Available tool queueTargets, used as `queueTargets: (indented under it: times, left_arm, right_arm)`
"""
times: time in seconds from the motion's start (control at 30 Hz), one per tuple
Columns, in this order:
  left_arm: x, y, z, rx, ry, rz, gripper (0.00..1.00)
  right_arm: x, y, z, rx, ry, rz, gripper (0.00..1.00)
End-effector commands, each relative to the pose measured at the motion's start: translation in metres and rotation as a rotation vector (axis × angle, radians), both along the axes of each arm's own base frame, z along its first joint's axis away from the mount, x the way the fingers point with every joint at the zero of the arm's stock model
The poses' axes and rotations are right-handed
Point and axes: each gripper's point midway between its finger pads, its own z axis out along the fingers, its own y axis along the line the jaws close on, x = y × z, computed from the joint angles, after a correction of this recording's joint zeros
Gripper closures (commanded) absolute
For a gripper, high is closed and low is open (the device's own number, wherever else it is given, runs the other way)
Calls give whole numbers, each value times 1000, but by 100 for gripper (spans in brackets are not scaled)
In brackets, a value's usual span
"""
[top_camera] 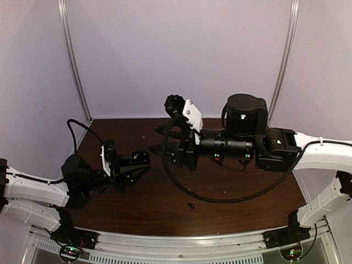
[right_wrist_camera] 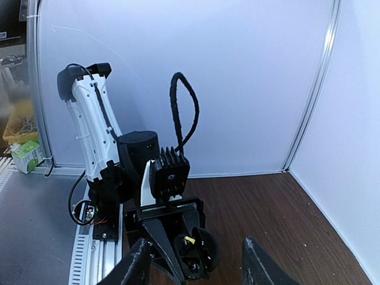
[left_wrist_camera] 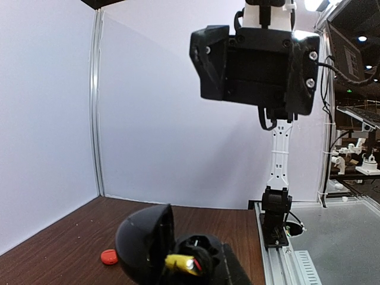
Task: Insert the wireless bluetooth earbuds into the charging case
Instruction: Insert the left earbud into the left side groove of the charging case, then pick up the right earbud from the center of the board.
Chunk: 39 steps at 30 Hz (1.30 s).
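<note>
The left fingers (right_wrist_camera: pixel 167 248) gripped the open charging case (left_wrist_camera: pixel 145 240), dead ahead between the spread, empty right fingers (right_wrist_camera: pixel 138 265), while one black earbud lay on the worktop (left_wrist_camera: pixel 47 249) well below it, likely the right's to fetch.

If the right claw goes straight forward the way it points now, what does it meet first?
Most likely the round black charging case, lid open, gripped by the left claw directly ahead; the depth is hard to judge.
</note>
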Motion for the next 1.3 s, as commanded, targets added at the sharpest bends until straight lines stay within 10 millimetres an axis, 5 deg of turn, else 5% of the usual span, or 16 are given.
queueTargets:
  times: [0.0,0.2,0.4,0.53,0.77,1.03,1.27]
  left_arm:
    - [-2,9,14,-52,-39,24,86]
    - [-1,13,12,-42,-34,47,86]
    - [2,16,6,-23,-17,72,86]
    - [3,18,5,-23,-12,81,86]
    - [3,18,6,-28,-13,84,85]
    - [3,17,5,-26,-20,81,86]
    - [3,17,5,-35,-24,79,85]
  right_arm:
    - [9,-27,-8,-31,65,-81,48]
    - [24,-59,-56,-156,217,-204,49]
    - [39,-91,-157,-481,438,-371,50]
    - [29,-103,-223,-676,550,-385,53]
    - [21,-113,-309,-775,694,-422,49]
    - [27,-109,-336,-749,651,-422,51]
    - [35,-114,-306,-454,480,-380,52]
